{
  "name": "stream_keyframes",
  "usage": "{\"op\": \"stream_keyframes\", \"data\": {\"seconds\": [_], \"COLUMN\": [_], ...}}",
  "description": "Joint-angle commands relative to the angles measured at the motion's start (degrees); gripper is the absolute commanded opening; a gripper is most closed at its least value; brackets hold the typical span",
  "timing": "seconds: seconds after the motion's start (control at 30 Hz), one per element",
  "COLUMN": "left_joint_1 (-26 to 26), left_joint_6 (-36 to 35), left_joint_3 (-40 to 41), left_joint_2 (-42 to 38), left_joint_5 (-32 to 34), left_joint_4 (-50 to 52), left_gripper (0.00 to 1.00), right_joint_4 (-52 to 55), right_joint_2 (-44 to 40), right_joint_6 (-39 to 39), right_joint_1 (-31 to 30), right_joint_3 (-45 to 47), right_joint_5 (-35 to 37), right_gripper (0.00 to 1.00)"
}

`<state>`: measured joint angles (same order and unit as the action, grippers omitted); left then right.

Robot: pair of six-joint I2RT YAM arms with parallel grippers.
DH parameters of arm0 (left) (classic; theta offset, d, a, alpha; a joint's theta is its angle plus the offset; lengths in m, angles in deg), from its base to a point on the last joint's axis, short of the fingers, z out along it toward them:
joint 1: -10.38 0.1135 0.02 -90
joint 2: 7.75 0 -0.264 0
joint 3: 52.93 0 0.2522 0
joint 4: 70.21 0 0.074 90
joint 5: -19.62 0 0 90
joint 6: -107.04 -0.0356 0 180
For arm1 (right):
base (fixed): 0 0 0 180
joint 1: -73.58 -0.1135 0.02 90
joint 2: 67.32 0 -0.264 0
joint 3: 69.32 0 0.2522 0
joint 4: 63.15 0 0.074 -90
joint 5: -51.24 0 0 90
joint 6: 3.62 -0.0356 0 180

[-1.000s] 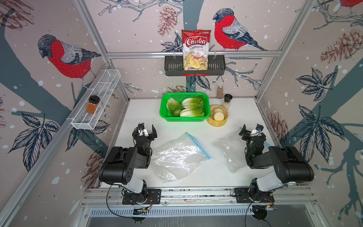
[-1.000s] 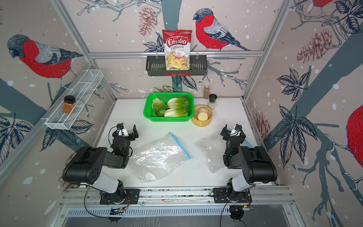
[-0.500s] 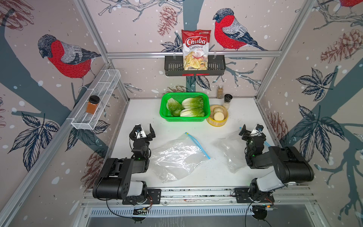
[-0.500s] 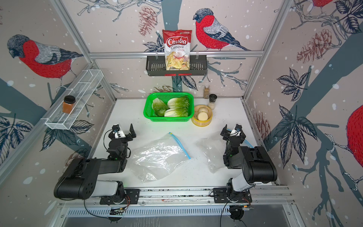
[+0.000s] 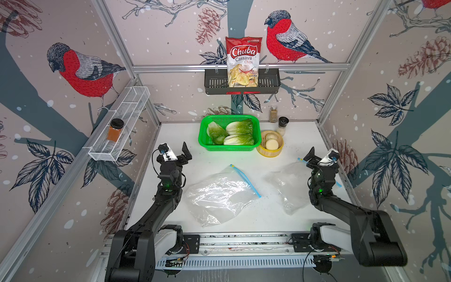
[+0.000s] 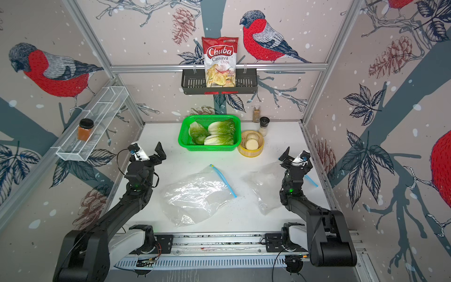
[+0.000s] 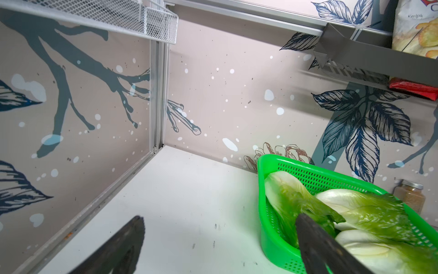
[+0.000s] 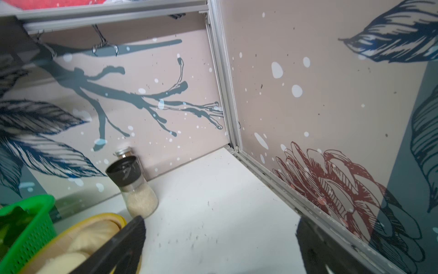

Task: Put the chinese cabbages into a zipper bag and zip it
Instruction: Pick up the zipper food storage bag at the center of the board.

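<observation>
Three chinese cabbages (image 5: 239,133) are laid in a green basket (image 5: 229,147) at the back edge of the table (image 5: 210,163), long axes roughly along it, stalks leftward. Two zipper bags lie in front; the left gripper (image 5: 174,151) and right gripper (image 5: 321,156) are spread wide, empty.

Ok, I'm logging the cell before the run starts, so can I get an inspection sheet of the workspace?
Surface: white table, dark specks.
Job's things: three chinese cabbages in green basket; zipper bag mid-table, second bag by right arm, both empty.
Clutter: yellow bowl of discs, shaker, spice jar.
Grippers: left gripper open, empty; right gripper open, empty.
Cables: loop at left wrist.
Surroundings: chips bag in wall rack, orange jar on wire shelf.
</observation>
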<state>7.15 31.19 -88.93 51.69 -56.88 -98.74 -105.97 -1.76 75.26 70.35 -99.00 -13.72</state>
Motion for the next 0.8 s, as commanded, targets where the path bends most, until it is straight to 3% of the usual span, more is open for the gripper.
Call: {"op": "stream_keyframes", "data": {"seconds": [0.0, 0.07, 0.13, 0.3, 0.43, 0.77], "left_joint_1": [0.1, 0.1, 0.1, 0.0, -2.4, -16.0], "left_joint_6": [9.2, 14.6, 16.8, 19.4, 24.6, 29.0], "left_joint_3": [0.9, 3.2, 4.5, -1.6, -4.5, -7.5], "left_joint_2": [-3.0, -5.3, -7.4, -8.9, -9.7, -10.8], "left_joint_5": [-1.2, 0.0, -1.0, -6.3, -9.5, -6.9], "left_joint_4": [5.3, 4.2, 4.6, 19.5, 29.2, 49.1], "left_gripper": [0.99, 0.99, 0.99, 0.99, 0.98, 0.98], "right_joint_4": [23.4, 23.8, 28.6, 40.6, 47.7, 60.8], "right_joint_2": [-6.7, -9.9, -11.4, -9.1, -3.6, 12.0], "right_joint_6": [-10.9, -15.5, -18.7, -19.3, -19.5, -22.0], "right_joint_1": [0.5, 1.4, 3.0, 0.4, -8.3, -29.0], "right_joint_3": [-4.0, -2.4, -3.6, -11.1, -18.5, -35.5], "right_joint_5": [0.7, -0.6, -6.5, -15.2, -15.1, -17.4], "right_gripper": [1.00, 1.00, 1.00, 1.00, 1.00, 1.00]}}
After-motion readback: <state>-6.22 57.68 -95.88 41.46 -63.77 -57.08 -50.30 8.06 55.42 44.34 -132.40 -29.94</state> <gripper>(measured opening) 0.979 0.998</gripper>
